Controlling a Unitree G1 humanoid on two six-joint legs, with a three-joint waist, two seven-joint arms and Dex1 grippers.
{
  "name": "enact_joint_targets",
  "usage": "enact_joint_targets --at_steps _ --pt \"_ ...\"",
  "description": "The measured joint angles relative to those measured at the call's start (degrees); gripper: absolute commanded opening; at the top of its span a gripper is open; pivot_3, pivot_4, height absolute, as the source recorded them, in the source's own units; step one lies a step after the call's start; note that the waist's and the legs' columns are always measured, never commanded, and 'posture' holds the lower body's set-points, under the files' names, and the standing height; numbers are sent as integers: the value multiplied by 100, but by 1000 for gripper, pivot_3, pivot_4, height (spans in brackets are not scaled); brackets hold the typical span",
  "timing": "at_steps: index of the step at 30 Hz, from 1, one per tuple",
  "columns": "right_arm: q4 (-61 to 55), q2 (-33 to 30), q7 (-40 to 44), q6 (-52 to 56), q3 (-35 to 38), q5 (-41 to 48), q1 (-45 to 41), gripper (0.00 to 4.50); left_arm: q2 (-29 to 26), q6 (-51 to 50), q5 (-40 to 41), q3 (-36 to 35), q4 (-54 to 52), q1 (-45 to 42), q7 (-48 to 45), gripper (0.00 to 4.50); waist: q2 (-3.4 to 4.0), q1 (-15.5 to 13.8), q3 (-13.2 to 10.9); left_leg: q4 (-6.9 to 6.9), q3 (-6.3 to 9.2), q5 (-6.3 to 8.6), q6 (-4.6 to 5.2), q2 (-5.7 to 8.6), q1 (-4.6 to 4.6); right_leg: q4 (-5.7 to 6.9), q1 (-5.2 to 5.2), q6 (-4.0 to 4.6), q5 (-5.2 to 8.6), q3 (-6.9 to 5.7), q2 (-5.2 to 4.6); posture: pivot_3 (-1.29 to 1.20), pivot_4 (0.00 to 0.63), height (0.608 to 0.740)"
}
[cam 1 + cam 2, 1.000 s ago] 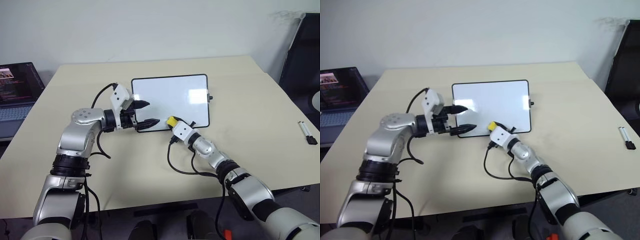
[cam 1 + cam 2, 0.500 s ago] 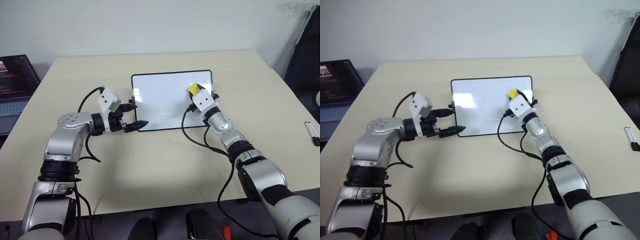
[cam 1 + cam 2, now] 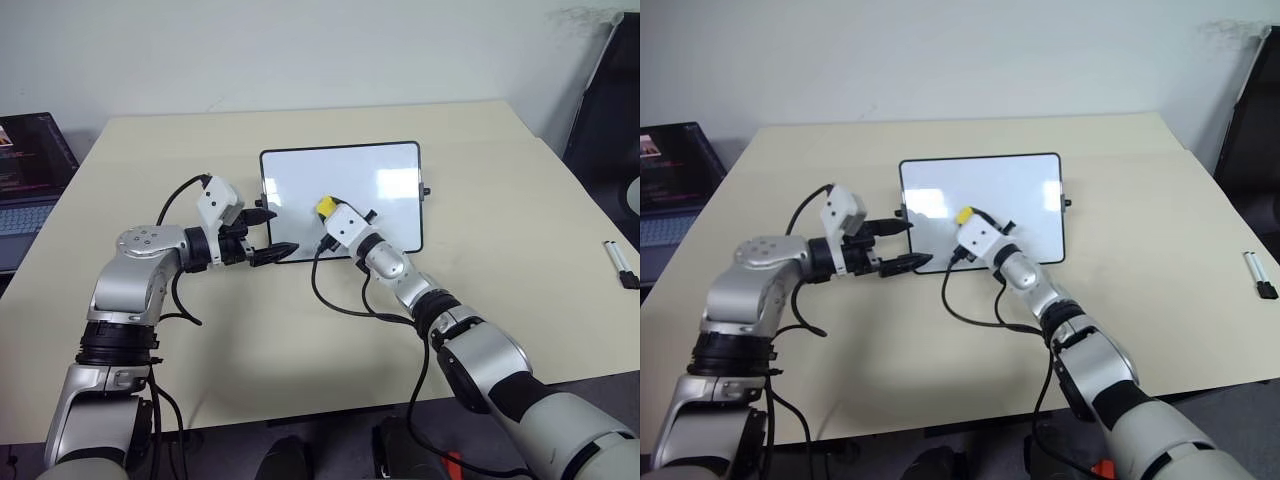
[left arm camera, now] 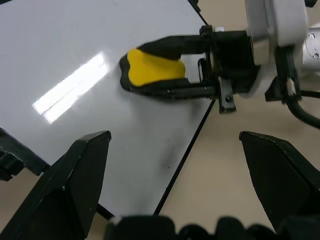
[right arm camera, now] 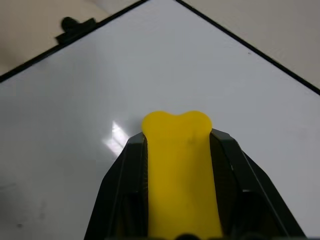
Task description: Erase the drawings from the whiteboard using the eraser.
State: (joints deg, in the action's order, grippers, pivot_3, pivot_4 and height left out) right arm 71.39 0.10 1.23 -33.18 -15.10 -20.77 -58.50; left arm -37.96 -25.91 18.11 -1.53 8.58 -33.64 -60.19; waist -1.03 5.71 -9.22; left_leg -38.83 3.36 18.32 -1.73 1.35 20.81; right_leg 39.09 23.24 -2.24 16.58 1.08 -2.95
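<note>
One small glossy white whiteboard with a thin black rounded frame and two small side knobs lies flat on the pale beige table. One bright yellow eraser block with a dark underside is clamped between the black fingers of the right gripper, resting on the board's near-left area. The left gripper hovers at the board's left near corner, its two pointed fingers spread apart and empty. No marker strokes can be made out on the shiny surface. One white-and-black marker pen lies far right, and one dark laptop is cut off at the left edge.
</note>
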Motion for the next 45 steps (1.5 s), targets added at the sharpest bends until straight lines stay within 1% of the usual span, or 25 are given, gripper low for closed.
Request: enact_joint_targets --at_steps 4,7,11,13,15,17,20,22,24,28,35,39,45 --pt "-61 -77 90 -41 31 15 21 1308 7 -2 6 0 -7 14 7 4500 1 -20 -1 1 6 0 0 -1 1 0 0 0 0 -1 0 0 150 740" --pt "-381 -336 339 -88 251 299 171 1308 26 -2 20 0 -28 39 9 4500 1 -57 -1 1 6 0 0 0 6 -7 1 0 0 -1 -1 0 150 740" --pt "-1506 -630 972 287 534 838 650 1308 36 -5 128 21 -181 100 -110 4500 1 -75 -1 6 10 1 0 -1 12 -13 3 -1 1 -3 -3 0 150 740" --pt "-2649 -805 1287 989 678 1101 1232 1308 38 -5 213 127 -404 102 -268 4500 1 -105 -1 6 15 2 0 -1 21 -14 3 -2 1 -7 -7 0 150 740" --pt "-3859 -1021 1503 1976 841 1335 1883 1308 43 -5 243 260 -646 99 -441 4500 1 -147 -1 2 21 3 1 1 31 -16 6 -3 2 -11 -9 0 150 740" --pt "-5126 -1200 1611 3081 1055 1544 2512 1308 56 10 250 435 -880 75 -572 4500 1 -222 -1 2 22 3 1 3 35 -16 9 -2 2 -11 -10 0 150 740" --pt "-6727 -1485 1660 4547 1404 1789 3275 1308 150 116 197 806 -1111 -12 -721 4500 2 -289 -1 2 23 4 3 3 33 -13 8 -2 3 -12 -9 0 150 740" --pt "-7424 -1631 1665 5361 1681 1956 3666 1308 228 222 146 1052 -1142 -35 -840 4500 2 -302 -2 0 20 9 14 4 30 -10 7 -2 2 -8 -6 0 150 740" --pt "-7794 -1787 1659 5911 1936 2056 3980 1308 388 289 105 1240 -1110 -92 -946 4500 2 -323 -2 -1 20 13 24 7 24 -9 0 -2 2 -11 -5 0 150 740" --pt "-7891 -2038 1664 6682 2282 2225 4229 1308 723 500 50 1615 -883 -295 -1170 4500 2 -340 -2 -2 7 12 29 9 14 -5 -2 -3 2 -9 3 0 150 740" --pt "-7547 -2073 1594 7181 2523 2515 4049 1308 1364 893 -214 1910 -89 -820 -1241 4500 2 -346 -2 -1 -2 12 30 7 13 -10 -3 -4 2 -10 11 0 150 740" --pt "-7363 -2161 1564 7239 2561 2618 3938 1308 1529 978 -312 1972 79 -857 -1246 4500 2 -346 -2 -1 -2 12 29 6 14 -11 -3 -5 2 -8 8 0 150 740" --pt "-7120 -2268 1542 7401 2750 2798 3791 1308 1507 1031 -354 1970 113 -861 -1247 4500 2 -360 -2 -3 -1 12 29 6 14 -10 -4 -6 2 -8 7 0 150 740"
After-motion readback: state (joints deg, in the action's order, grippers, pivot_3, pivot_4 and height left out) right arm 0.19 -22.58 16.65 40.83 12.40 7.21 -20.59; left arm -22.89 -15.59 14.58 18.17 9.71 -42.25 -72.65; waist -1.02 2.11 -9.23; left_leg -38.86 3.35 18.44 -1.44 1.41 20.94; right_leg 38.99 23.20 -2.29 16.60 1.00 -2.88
